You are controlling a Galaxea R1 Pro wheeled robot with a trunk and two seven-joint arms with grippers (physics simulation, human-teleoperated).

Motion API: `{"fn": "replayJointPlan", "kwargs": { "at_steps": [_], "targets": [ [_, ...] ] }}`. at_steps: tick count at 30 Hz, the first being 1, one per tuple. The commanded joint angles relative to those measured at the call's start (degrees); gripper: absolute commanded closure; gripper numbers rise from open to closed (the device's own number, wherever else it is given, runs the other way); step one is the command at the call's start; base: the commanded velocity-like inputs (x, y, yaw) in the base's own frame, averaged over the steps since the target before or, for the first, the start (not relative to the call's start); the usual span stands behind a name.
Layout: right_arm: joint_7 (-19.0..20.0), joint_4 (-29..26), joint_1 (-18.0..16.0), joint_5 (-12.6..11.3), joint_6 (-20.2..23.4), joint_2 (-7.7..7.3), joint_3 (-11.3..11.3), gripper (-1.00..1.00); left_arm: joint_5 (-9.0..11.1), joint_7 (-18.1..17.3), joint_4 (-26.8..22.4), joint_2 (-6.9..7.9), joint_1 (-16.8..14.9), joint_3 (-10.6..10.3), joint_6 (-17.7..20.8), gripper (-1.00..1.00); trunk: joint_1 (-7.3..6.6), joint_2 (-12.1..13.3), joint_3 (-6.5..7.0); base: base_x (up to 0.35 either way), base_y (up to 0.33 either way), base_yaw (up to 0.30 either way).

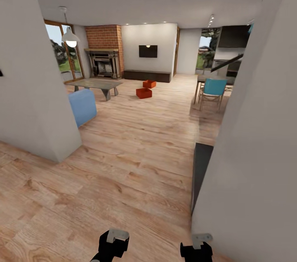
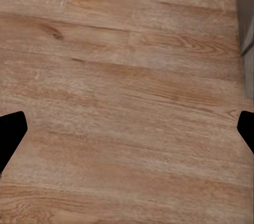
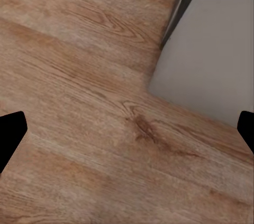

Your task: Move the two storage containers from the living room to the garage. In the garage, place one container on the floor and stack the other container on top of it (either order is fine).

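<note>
Head view. The robot stands in a passage between two white walls, one on each side, looking into the living room (image 1: 148, 89). Light wood-plank floor (image 1: 136, 159) runs from the grippers all the way to the far wall. The left gripper (image 1: 112, 249) and right gripper (image 1: 197, 249) sit low at the near edge, over bare planks; their fingertips cannot be seen here. The two storage containers (image 1: 144, 92), both orange-red, lie on the planks far ahead of the grippers and well apart from them. The nearer one is roughly straight ahead of the left gripper; the other (image 1: 149, 84) sits just behind it, close to the long dark low cabinet (image 1: 147, 76). A wall TV (image 1: 148, 51) hangs above that cabinet. The brick fireplace (image 1: 104, 57), a low table (image 1: 95, 85) and a blue sofa (image 1: 83, 106) lie ahead and to the left of the left gripper. A blue chair (image 1: 213, 90) stands ahead and to the right of the right gripper.

Left wrist view. Two dark fingertips (image 2: 11, 135) sit at opposite edges, spread wide, with nothing between them: hand released. Wood planks below.

Right wrist view. Fingertips (image 3: 11, 133) likewise spread wide and empty. Planks below, with a white wall corner (image 3: 211, 55) just beside.
</note>
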Motion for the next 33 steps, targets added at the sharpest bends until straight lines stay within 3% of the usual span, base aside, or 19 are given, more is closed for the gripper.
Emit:
{"fn": "replayJointPlan", "kwargs": {
  "at_steps": [1,20,23,24,27,33],
  "targets": [
    [-0.37,-0.05,-0.02,0.46,0.34,-0.01,0.17,-1.00,0.25,0.27,0.05,0.02,-0.05,-0.36,-0.17,-1.00,0.02,-0.03,-0.06,0.205,0.017,0.000],
    [-0.26,-0.34,-0.02,0.63,0.17,-0.32,0.05,-1.00,-0.09,0.15,0.23,0.07,-0.06,-0.64,0.04,-1.00,0.02,-0.03,-0.06,0.247,0.002,0.000],
    [-0.28,-0.29,-0.02,0.48,0.18,-0.29,-0.03,-1.00,0.04,0.41,2.34,-0.09,-0.19,-0.52,1.38,-1.00,0.02,-0.03,-0.06,0.326,0.000,0.000],
    [-0.28,-0.24,-0.02,0.41,0.23,-0.27,-0.06,-1.00,0.45,0.54,3.88,-0.23,-0.55,-0.44,2.50,-1.00,0.02,-0.03,-0.06,0.333,0.000,0.000],
    [-0.21,-0.16,-0.07,0.31,0.67,-0.10,0.02,-1.00,4.25,1.79,6.24,-0.33,-2.60,-0.37,8.10,-1.00,0.02,-0.03,-0.06,0.309,0.000,0.000],
    [-0.22,-0.09,-0.10,0.29,0.89,-0.03,0.06,-1.00,5.93,2.39,6.79,0.02,-3.23,-0.40,10.51,-1.00,0.02,-0.03,-0.06,0.250,0.000,0.000]
  ]
}}
